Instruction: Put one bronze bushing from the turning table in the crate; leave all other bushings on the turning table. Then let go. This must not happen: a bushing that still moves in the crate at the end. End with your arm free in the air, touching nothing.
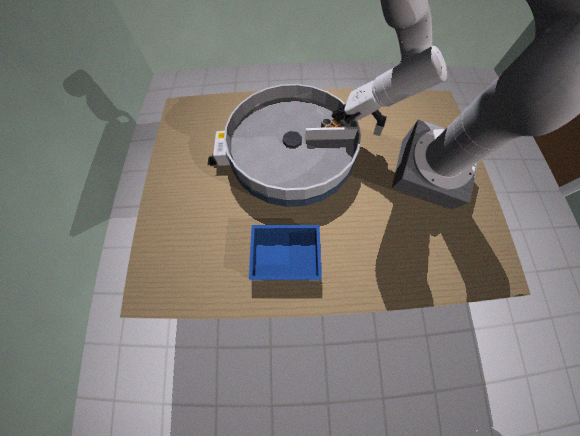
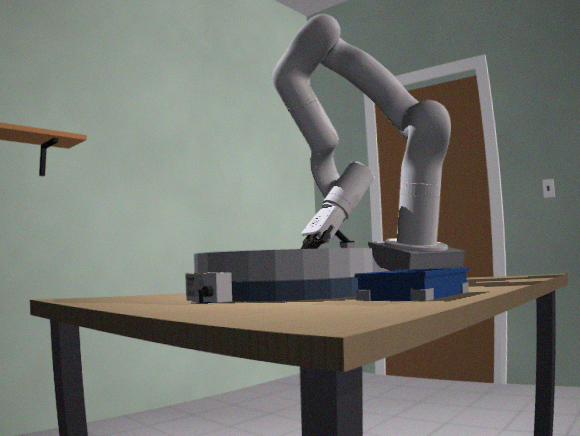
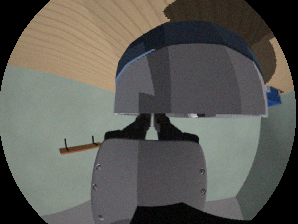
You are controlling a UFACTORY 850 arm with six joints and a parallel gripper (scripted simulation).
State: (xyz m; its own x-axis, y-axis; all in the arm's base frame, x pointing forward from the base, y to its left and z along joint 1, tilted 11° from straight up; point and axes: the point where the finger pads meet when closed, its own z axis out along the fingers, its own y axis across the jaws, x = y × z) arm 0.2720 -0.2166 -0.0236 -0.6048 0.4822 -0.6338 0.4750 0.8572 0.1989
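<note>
Inside the turning table point(image 1: 240, 172), against its far-right rim, a bronze bushing point(image 1: 328, 123) sits just behind a grey bar point(image 1: 331, 136). My gripper point(image 1: 340, 117) reaches down over the rim to it, fingers nearly together; whether they pinch it, I cannot tell. The blue crate point(image 1: 285, 275) lies well apart on the wooden table point(image 1: 175, 280).

Arm point(image 2: 320, 125) bends down, claw point(image 2: 313, 242) dipped behind rim of turning table point(image 2: 280, 265) on bench point(image 2: 200, 320). Blue crate point(image 2: 415, 282) just right of turning table.
</note>
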